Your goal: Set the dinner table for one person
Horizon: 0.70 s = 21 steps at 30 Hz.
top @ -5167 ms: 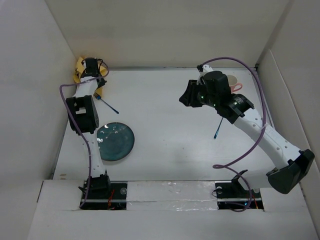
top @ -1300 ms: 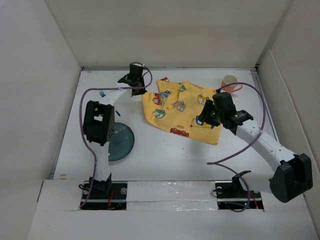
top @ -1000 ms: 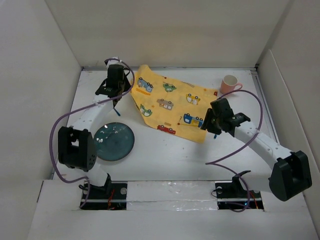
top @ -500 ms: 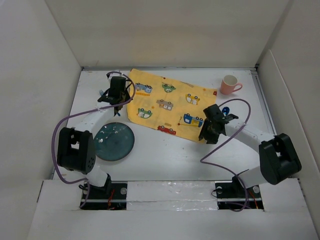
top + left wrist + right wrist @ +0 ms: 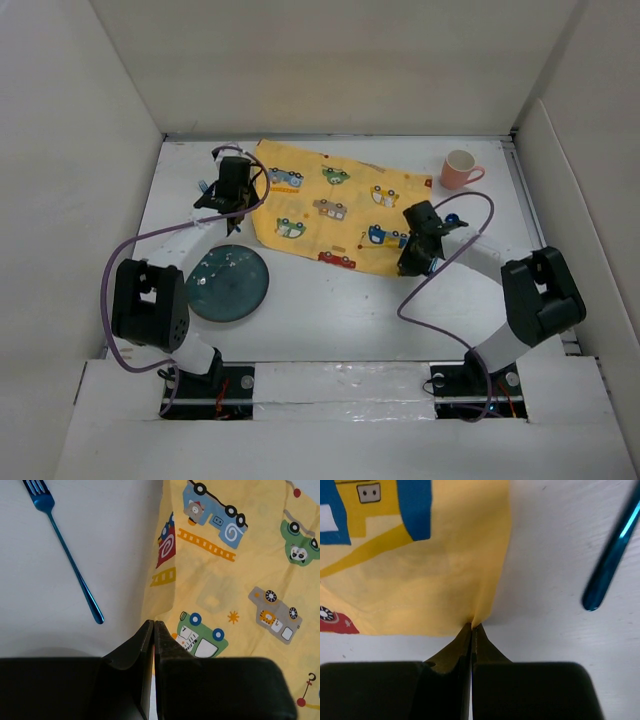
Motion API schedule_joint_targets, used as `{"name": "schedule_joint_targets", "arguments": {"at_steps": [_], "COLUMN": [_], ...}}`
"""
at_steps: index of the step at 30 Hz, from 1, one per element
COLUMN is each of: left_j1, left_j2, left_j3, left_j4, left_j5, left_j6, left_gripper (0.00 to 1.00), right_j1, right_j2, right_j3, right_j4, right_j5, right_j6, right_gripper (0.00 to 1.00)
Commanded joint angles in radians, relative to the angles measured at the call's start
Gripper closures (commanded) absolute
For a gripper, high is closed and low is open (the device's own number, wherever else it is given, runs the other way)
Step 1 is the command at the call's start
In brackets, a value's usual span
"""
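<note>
A yellow cloth mat (image 5: 330, 205) printed with cartoon cars lies spread on the white dinner table (image 5: 330, 310). My left gripper (image 5: 243, 203) is shut at the mat's left edge; in the left wrist view its tips (image 5: 152, 623) close on the cloth border of the mat (image 5: 235, 570). My right gripper (image 5: 408, 265) is shut on the mat's near right corner, and the right wrist view shows the mat (image 5: 420, 580) puckered at the tips (image 5: 471, 625). A blue fork (image 5: 65, 545) lies left of the mat.
A dark teal plate (image 5: 228, 283) sits near the left arm. A pink cup (image 5: 460, 168) stands at the far right. A blue utensil handle (image 5: 612, 555) lies just right of the mat's corner. White walls (image 5: 90, 150) enclose the table on three sides.
The right gripper has shut on the mat's near right corner; half a second ago it stood open there. Over the last second the mat was drawn out flat.
</note>
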Motion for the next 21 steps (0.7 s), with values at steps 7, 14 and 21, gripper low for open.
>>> {"name": "schedule_joint_targets", "arguments": {"at_steps": [7,14,21], "left_j1": [0.002,0.002,0.002], "left_j2": [-0.070,-0.090,-0.135], "left_j3": [-0.076,-0.129,-0.219], "left_j4": [-0.008,-0.040,-0.069], "left_j5": [-0.010,-0.029,-0.027], "left_j6": [-0.009,-0.007,-0.012], "left_gripper": [1.00,1.00,1.00], "right_j1": [-0.189,-0.245,-0.255], "right_j2": [0.057,0.088,0.042], "right_j3": [0.227,0.189,0.127], "right_j4": [0.002,0.024,0.007], "right_j5": [0.108,0.056,0.033], "right_j6": [-0.166,-0.223,-0.228], "right_gripper": [1.00,1.00,1.00]}}
